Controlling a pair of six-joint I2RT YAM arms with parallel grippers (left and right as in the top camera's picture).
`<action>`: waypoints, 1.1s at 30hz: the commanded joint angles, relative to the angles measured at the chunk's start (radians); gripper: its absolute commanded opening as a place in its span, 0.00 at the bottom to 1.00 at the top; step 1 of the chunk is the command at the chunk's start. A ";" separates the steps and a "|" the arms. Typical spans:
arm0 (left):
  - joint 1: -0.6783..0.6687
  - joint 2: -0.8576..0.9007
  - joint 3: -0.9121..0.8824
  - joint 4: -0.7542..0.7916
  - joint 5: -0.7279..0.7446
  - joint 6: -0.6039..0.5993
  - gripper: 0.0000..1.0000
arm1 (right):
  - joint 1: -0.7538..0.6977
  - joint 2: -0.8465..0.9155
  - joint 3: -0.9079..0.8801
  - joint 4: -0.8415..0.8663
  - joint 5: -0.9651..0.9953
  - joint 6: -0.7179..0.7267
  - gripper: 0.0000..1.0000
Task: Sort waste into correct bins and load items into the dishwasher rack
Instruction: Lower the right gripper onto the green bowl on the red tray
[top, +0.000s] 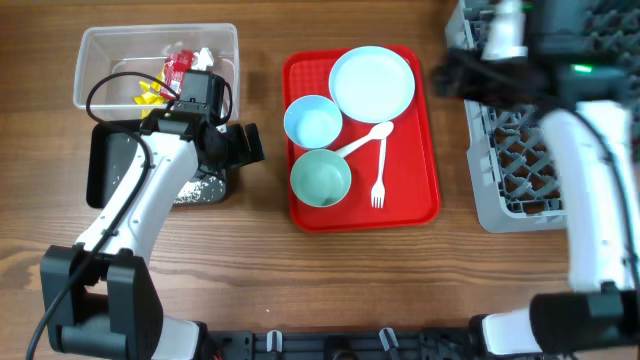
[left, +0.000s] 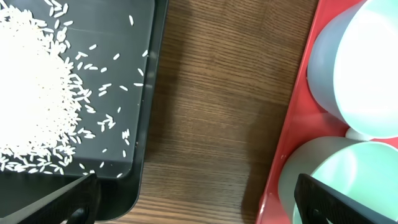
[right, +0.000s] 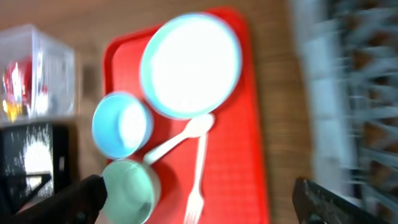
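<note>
- The left jaws stand wide apart with nothing between them. They hang over bare tabletop (left: 211, 93) in the gap between the black tub (left: 155, 62) and the red tray (left: 289, 124).
- The right jaws are also spread and empty. Their wrist view is blurred, but it looks down on the tray from the rack's side.
- Just beside the left jaws, the rice (left: 31, 93) lies heaped in the black tub, with a few grains scattered toward its wall.
- On the other side sit the green bowl (left: 348, 174) and the blue bowl (left: 360, 62), both upright on the tray.
- Farther out on the tray we see the plate (top: 372, 82), the spoon (top: 362, 140) and the fork (top: 379, 185).
- The red wrapper (top: 178, 65), yellow wrapper (top: 150, 95) and white scraps (top: 203, 57) lie in the clear tub (top: 100, 50).
- The right arm (top: 590, 170) reaches over the dishwasher rack (top: 520, 190). A white shape shows at the rack's far edge; we cannot tell whether it is the cup or part of that arm.
- We judge the waste sorted and the loading step in hand, with five pieces left on the tray.
- The next move calls for a grip on a bowl's rim, one jaw inside and one outside, then a lift clear of the tray's lip.
- The spoon's handle rests near both bowls, so we would watch that it is not dragged along.
</note>
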 joint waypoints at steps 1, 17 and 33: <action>-0.003 0.002 -0.006 0.003 0.011 -0.013 1.00 | 0.106 0.121 -0.015 0.006 0.050 0.050 0.93; -0.003 0.002 -0.006 0.003 0.011 -0.013 1.00 | 0.386 0.484 -0.040 0.047 0.009 0.042 0.42; -0.003 0.002 -0.006 0.003 0.011 -0.013 1.00 | 0.364 0.464 -0.168 0.136 0.008 0.044 0.19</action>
